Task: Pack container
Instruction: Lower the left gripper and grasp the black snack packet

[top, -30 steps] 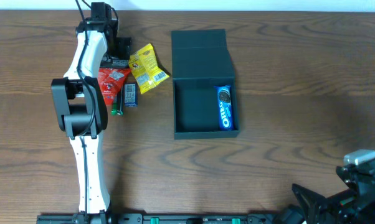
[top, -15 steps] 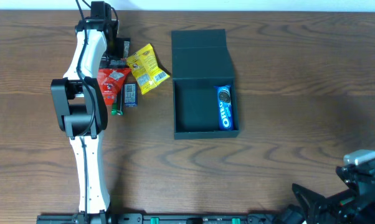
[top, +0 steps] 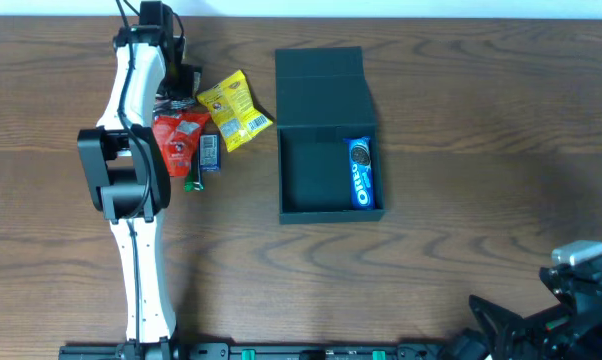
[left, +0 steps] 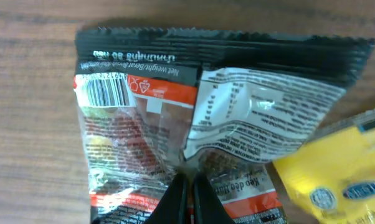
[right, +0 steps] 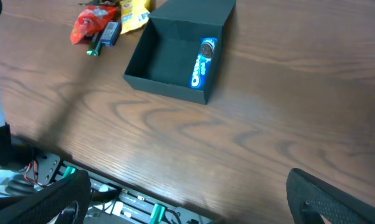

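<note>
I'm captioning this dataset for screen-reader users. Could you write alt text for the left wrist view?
The fingers of the left gripper, shut at the bottom centre, pinch a crinkled glossy black, orange and white snack packet lying barcode-up on a brown wooden table. A yellow plastic packet shows at the lower right.

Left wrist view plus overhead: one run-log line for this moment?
left tool: shut on black-orange packet | right tool: open, far from container | container: lid open, Oreo pack inside
</note>
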Motion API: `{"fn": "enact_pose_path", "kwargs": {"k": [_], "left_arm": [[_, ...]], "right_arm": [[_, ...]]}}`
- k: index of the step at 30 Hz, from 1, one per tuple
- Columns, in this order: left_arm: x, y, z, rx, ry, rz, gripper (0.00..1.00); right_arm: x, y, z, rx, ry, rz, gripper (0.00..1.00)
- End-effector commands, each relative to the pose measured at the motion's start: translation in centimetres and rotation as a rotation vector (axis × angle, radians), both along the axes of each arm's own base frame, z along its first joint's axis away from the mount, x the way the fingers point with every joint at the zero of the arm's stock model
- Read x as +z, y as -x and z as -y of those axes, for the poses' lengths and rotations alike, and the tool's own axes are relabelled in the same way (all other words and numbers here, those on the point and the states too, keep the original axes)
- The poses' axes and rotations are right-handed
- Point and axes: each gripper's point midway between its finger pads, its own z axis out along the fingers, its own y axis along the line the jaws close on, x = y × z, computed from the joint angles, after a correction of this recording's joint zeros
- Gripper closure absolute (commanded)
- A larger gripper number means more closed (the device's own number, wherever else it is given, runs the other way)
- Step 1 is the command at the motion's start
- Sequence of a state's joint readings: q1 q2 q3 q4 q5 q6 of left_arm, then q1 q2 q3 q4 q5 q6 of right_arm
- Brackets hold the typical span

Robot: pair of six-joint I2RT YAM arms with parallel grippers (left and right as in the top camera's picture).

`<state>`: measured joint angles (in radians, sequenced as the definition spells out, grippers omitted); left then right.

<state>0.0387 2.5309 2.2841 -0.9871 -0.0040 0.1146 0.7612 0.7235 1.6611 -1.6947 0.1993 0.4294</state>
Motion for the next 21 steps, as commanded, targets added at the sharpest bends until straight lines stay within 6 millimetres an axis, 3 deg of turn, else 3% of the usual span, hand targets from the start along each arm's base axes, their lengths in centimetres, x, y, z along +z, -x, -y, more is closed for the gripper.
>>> {"fn": "enact_pose_path", "kwargs": {"k": [1, 6, 11, 15, 18, 19, 20, 21], "left_arm": [[4.7, -2.2, -0.5, 0.064, 0.006, 0.117, 0.94], [13.6, -3.5, 0.0, 0.072, -0.009, 0.29, 0.94], [20.2, -2.2, 2.2, 0.039, -0.021, 0.389, 0.94], [23.9, -0.3, 4.4, 0.002, -0.027, 0.427, 0.94], [24.7, 0.4, 4.6, 0.006, -0.052, 0.43, 0.94], [24.4, 0.5, 4.4, 0.022, -0.05, 0.419, 0.84], [23.6, 0.4, 4.0, 0.04, -0.046, 0.398, 0.47], [22.6, 0.3, 3.5, 0.064, -0.04, 0.376, 0.3]], "right_arm": [[0.0, -0.1, 0.4, -0.026, -0.002, 0.004, 0.01], [0.0, -0.1, 0.4, -0.026, -0.002, 0.004, 0.01], [0.1, -0.2, 0.5, -0.033, 0.002, 0.011, 0.01], [0.1, -0.4, 0.8, -0.048, 0.012, 0.021, 0.01], [0.1, -0.4, 0.8, -0.048, 0.012, 0.02, 0.01], [0.1, -0.4, 0.8, -0.048, 0.012, 0.02, 0.01], [0.1, -0.4, 0.8, -0.047, 0.012, 0.019, 0.01], [0.1, -0.3, 0.7, -0.045, 0.01, 0.018, 0.01]]}}
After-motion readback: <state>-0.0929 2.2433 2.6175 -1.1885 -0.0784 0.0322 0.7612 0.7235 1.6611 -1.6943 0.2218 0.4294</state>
